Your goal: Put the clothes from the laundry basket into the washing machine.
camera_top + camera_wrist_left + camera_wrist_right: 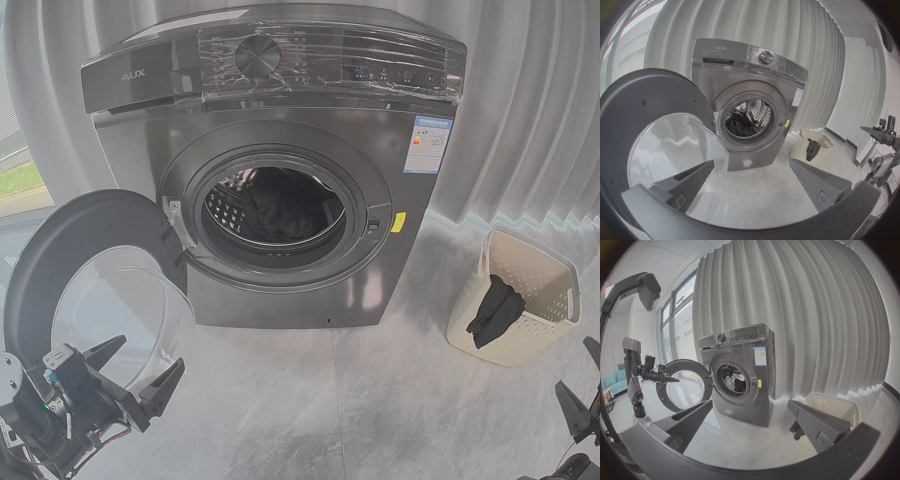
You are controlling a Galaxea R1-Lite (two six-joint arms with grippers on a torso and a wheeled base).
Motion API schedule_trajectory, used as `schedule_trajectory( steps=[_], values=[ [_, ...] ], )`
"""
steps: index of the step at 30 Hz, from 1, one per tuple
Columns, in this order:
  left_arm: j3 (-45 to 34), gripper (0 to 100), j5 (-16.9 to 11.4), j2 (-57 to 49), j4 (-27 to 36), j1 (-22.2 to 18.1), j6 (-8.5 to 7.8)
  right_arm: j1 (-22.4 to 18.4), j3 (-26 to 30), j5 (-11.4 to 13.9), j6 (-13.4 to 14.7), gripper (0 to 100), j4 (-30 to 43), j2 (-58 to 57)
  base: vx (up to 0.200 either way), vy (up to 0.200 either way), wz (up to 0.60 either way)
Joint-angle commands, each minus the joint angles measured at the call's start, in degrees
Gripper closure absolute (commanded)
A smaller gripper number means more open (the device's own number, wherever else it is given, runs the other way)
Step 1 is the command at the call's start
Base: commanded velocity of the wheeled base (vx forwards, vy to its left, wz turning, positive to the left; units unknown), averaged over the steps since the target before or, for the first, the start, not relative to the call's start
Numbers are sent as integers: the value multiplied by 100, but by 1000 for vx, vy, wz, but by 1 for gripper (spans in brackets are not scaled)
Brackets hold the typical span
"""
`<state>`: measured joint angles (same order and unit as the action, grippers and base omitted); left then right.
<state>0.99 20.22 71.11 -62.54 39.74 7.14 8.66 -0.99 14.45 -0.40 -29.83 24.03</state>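
Observation:
The grey washing machine point(275, 125) stands ahead with its round door point(81, 250) swung open to the left. Dark clothes point(281, 209) lie inside the drum. To the right on the floor sits a cream laundry basket point(544, 275), and a black garment point(497, 309) hangs over its near rim. My left gripper point(150, 353) is open and empty, low at the left, just in front of the open door. My right gripper point(750, 402) is open and empty too, low at the right, short of the basket point(834, 405).
White curtains hang behind and beside the machine. Bare grey marble floor point(350, 400) stretches between the machine, the basket and both arms. The open door juts out into the left side of the floor. A window lies at the far left.

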Motion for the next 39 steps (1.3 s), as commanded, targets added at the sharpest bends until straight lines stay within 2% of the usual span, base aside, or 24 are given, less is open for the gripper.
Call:
schedule_trajectory(
  steps=[1, 3, 5, 6, 7, 8, 10, 11, 13, 14, 15, 18, 19, 20, 21, 23, 24, 25, 28, 29, 30, 32, 38, 39],
  values=[
    [-99, 0, 8, -730, 374, -116, 77, -285, 99, -30, 14, 0, 1172, -1840, -200, 0, 0],
    [-99, 0, 8, -818, 479, -230, 103, -303, 99, -65, 23, 0, 1304, -1875, -100, 0, 0],
    [-99, 0, 8, -941, 585, -265, 112, -303, 99, -249, 40, 0, 1296, -1884, 0, 0, 0],
    [-99, 0, 8, -1055, 664, -318, 112, -312, 99, -469, 84, 0, 1304, -1875, 0, 0, 0],
    [-99, 0, 8, -1055, 664, -318, 112, -312, 99, -469, 84, 0, 1304, -1875, 0, 0, 0],
    [-99, 0, -10, -1222, 769, -485, 112, -382, 99, -689, 84, 0, 1366, -1884, 0, 0, 0],
    [-99, 0, -10, -1284, 840, -564, 112, -540, 99, -698, 84, 0, 1445, -1946, 0, 0, 0],
    [-99, 0, -1, -1398, 963, -705, 138, -892, 99, -645, 31, 0, 1726, -2130, 0, 0, 0],
    [-99, 0, -10, -1670, 1209, -924, 235, -901, 99, -610, -65, 0, 2104, -2376, 0, 0, 0],
    [-99, 0, -27, -1978, 1499, -1065, 402, -830, 99, -618, -30, 0, 2236, -2368, 0, 0, 0],
    [-99, 0, -27, -2154, 1657, -1100, 463, -822, 99, -618, 31, 0, 2289, -2368, 0, 0, 0],
    [-99, 0, -54, -2857, 2316, -1258, 516, -822, 99, -618, 330, 0, 2561, -2368, 0, 0, 0],
    [-99, 0, -106, -3323, 2694, -1460, 472, -839, 99, -610, 392, 0, 2552, -2368, 0, 0, 0],
    [-99, 0, -115, -3367, 2729, -1478, 472, -839, 99, -610, 392, 0, 2552, -2368, 0, 0, 0],
    [-99, 0, -300, -3815, 3055, -1777, 402, -848, 99, -601, 374, 0, 2552, -2368, 0, 0, 0],
    [-99, 0, -599, -4228, 3283, -2005, 288, -848, 99, -583, 330, 0, 2552, -2359, 0, 0, 0],
    [-99, 0, -625, -4263, 3292, -2023, 279, -848, 99, -583, 339, 0, 2552, -2359, 0, 0, 0],
    [-99, 0, -906, -4623, 3591, -2251, 112, -830, 99, -522, 392, 0, 2561, -2368, 0, 0, 0],
    [-99, 0, -1249, -5133, 4136, -2752, -249, -839, 99, -434, 524, 0, 2552, -2368, 0, 0, 0],
    [-99, 0, -1372, -5265, 4259, -2867, -310, -839, 99, -443, 532, 0, 2552, -2368, 0, 0, 0],
    [-99, 0, -1539, -5388, 4382, -2999, -336, -830, 99, -443, 532, 0, 2552, -2368, 0, 0, 0],
    [-99, 0, -1680, -5581, 4531, -3148, -345, -830, 99, -443, 532, 0, 2552, -2368, 0, 0, 0],
    [-99, 0, -1759, -6100, 5076, -3280, -389, -839, 99, -434, 532, 0, 2552, -2359, 0, 0, -500],
    [-99, 0, -1794, -6346, 5348, -3341, -407, -830, 99, -434, 550, 0, 2552, -2368, 0, 0, -600]
  ],
)
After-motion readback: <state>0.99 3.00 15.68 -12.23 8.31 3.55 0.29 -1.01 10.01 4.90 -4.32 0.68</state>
